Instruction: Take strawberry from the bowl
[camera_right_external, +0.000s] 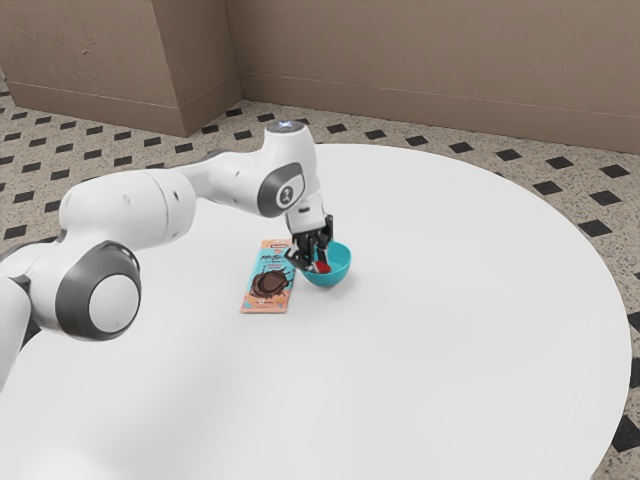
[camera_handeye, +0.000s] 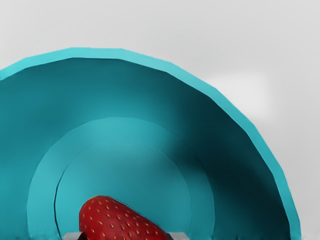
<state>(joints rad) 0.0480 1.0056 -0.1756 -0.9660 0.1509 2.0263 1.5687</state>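
- Gripper is down inside the bowl, its two fingertips closed on the strawberry from both sides.
- Done, as I judge it: reach and grasp.
- The strawberry is within the bowl; whether it clears the bowl's floor, I can't fairly tell from these angles.
- Left to do: lift it above the bowl's rim and out.

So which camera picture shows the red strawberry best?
The wrist view: the red strawberry is large there, seeds distinct, though partly cut off. The exterior view shows it as a small red patch in the turquoise bowl.
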